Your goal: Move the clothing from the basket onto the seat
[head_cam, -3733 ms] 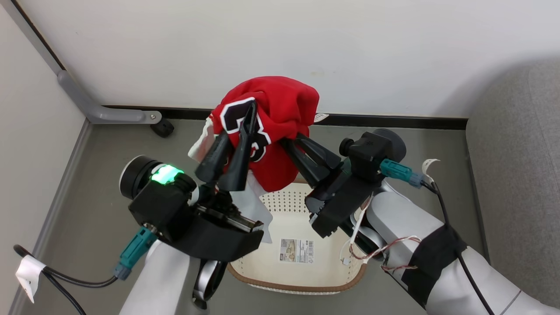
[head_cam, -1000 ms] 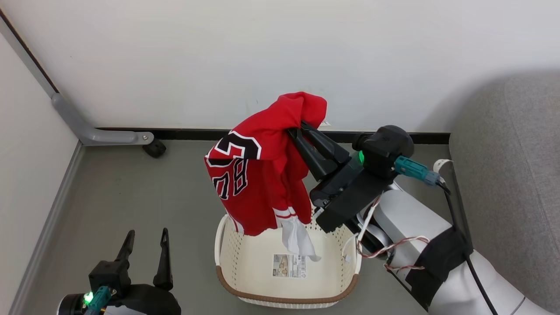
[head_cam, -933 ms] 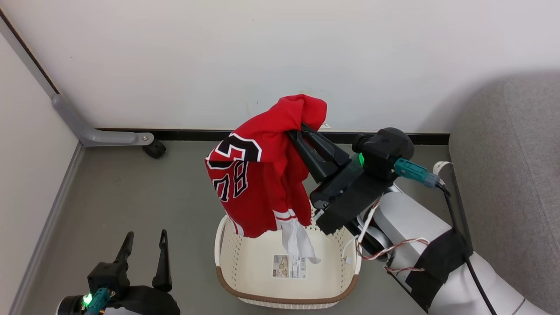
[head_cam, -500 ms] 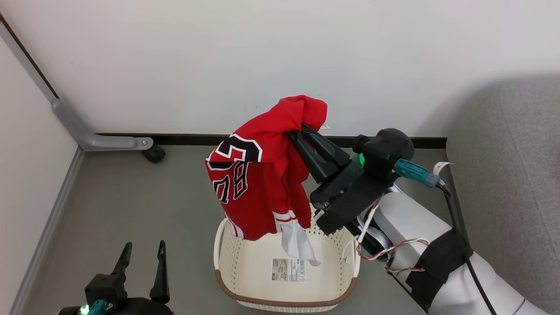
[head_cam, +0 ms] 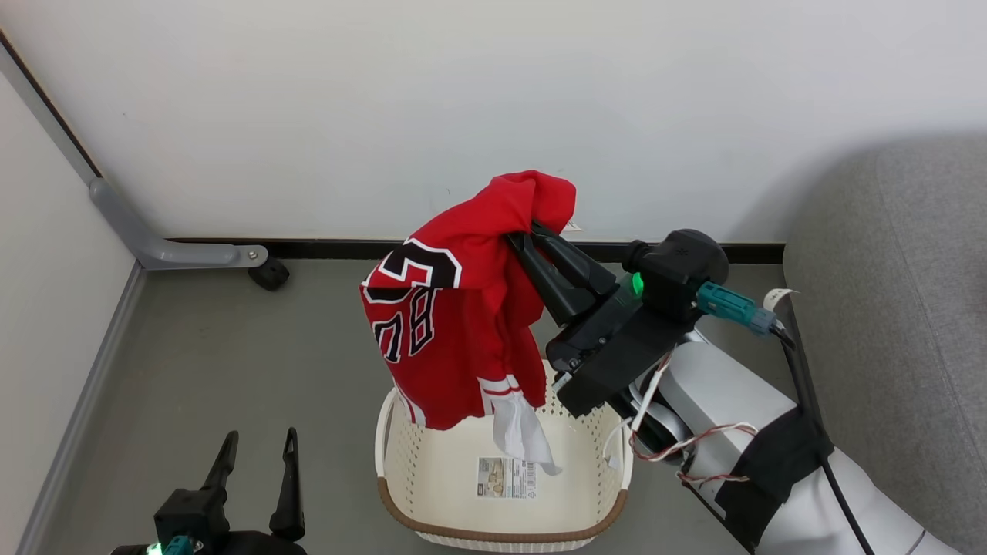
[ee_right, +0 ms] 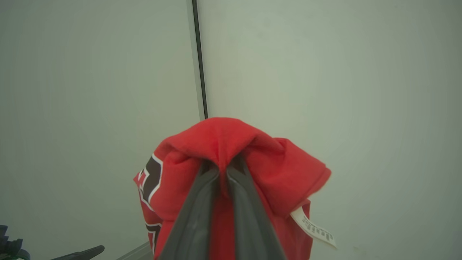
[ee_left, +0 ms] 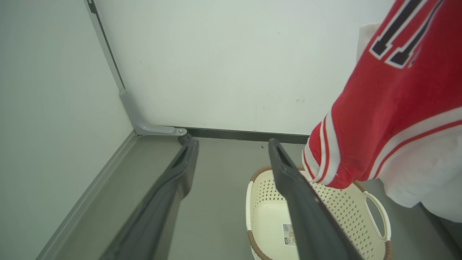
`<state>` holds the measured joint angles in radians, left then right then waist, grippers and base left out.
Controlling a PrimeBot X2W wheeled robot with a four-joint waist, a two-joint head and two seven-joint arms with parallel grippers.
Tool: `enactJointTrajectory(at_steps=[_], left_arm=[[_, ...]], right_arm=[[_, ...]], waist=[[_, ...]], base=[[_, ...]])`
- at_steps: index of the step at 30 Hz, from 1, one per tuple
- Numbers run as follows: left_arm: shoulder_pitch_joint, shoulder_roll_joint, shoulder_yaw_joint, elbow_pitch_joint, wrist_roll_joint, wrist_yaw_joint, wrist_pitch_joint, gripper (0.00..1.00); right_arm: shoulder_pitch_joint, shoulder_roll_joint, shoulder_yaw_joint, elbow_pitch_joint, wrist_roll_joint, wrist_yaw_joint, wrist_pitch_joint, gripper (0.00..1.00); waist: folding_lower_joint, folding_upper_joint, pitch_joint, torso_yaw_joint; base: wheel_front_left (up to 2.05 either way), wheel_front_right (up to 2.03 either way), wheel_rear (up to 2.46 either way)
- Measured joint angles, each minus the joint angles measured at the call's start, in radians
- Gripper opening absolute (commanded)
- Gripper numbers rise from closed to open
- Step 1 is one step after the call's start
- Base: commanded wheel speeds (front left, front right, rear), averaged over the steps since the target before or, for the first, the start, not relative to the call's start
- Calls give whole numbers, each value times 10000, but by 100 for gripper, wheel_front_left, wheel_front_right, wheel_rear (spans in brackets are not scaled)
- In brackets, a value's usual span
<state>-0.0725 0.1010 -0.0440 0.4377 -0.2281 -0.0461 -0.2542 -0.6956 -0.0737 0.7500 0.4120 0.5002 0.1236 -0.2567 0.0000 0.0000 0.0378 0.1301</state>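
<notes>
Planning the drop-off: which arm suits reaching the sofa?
Right. The right gripper is shut on the red basketball garment, and the grey sofa lies on its side; the left gripper is open and empty.

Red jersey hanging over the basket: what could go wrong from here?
The right gripper pinches just a bunched fold near the top of the clothing, so it might slip and fall into the basket. The low hem and white lining hang near the basket's rim and could snag on the swing toward the seat.

Cloth, plastic and weave
The clothing (head_cam: 463, 324) is matt red fabric; the basket (head_cam: 439, 478), smooth cream perforated plastic; the seat (head_cam: 910, 308) looks like coarse grey woven upholstery.
</notes>
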Motion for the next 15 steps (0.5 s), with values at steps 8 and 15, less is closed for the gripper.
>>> enactJointTrajectory(at_steps=[8, 15], left_arm=[[29, -35, 96, -119, 27, -157, 0, 100], [377, -54, 261, -224, 92, -161, 0, 100]], right_arm=[[2, 4, 71, -19, 46, 0, 0, 0], [0, 17, 163, 19, 153, 0, 0, 0]], waist=[[0, 0, -25, -87], [0, 0, -81, -490]], base=[[0, 0, 0], [0, 0, 0]])
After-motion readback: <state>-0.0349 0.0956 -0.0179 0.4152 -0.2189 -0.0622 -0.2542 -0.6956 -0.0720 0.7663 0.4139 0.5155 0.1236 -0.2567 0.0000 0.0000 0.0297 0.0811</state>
